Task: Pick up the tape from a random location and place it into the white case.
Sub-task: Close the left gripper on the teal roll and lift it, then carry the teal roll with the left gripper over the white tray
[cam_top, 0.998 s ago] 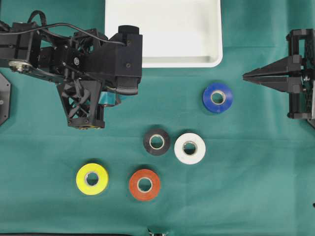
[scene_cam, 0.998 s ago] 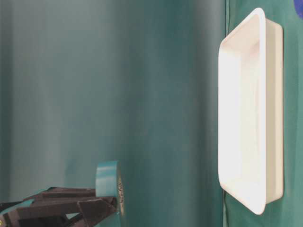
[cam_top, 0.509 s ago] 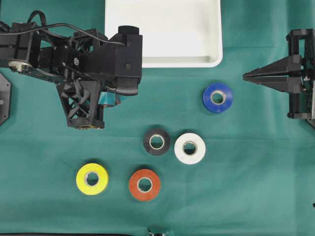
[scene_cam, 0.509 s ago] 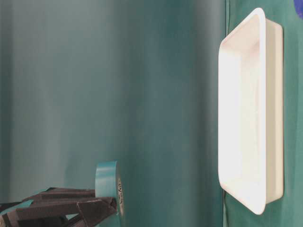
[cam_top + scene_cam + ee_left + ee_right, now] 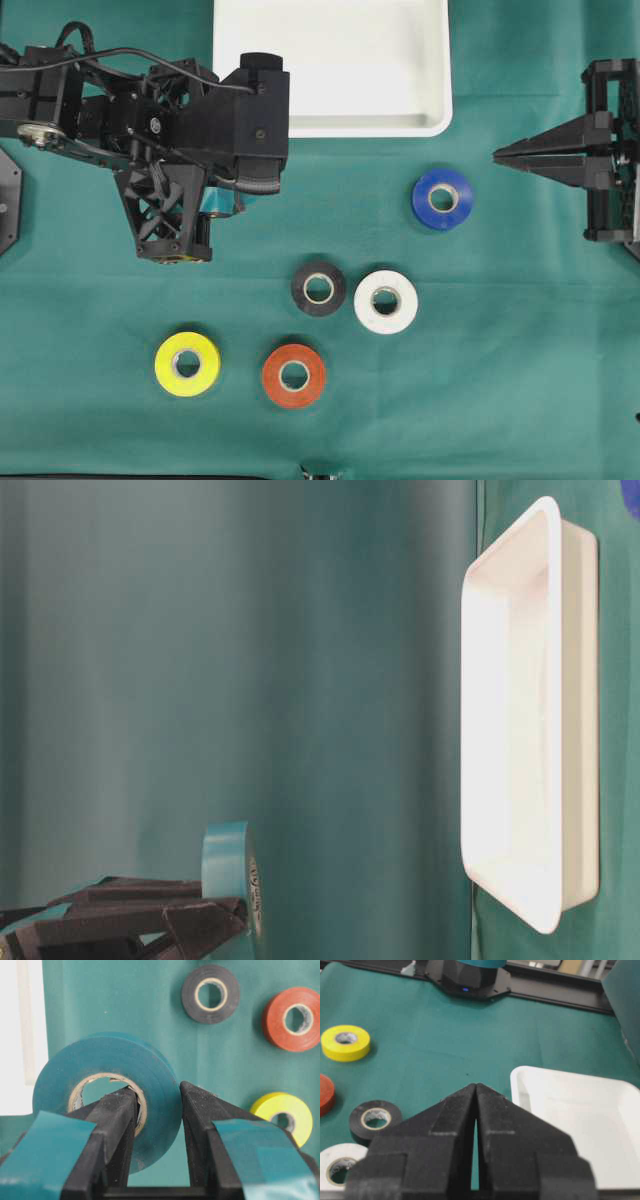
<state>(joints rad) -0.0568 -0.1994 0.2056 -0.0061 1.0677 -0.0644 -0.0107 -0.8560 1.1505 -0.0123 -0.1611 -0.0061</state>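
My left gripper [image 5: 157, 1091] is shut on a teal tape roll [image 5: 150, 1072], with one finger inside the cardboard core and the other against the outer face. In the overhead view the arm covers the gripper, and only a sliver of the teal tape [image 5: 218, 203] shows beneath it, held above the cloth just below and left of the white case [image 5: 340, 60]. From table level the roll [image 5: 228, 865] is held roughly flat by the black fingers [image 5: 190, 915]. The white case [image 5: 520, 710] holds nothing. At the right edge my right gripper [image 5: 497, 155] hangs shut, with nothing between its fingertips [image 5: 476, 1085].
Loose rolls lie on the green cloth: blue [image 5: 425, 200] right of centre, black [image 5: 300, 290] and white [image 5: 386, 322] side by side in the middle, yellow [image 5: 165, 365] and orange-red [image 5: 272, 377] near the front.
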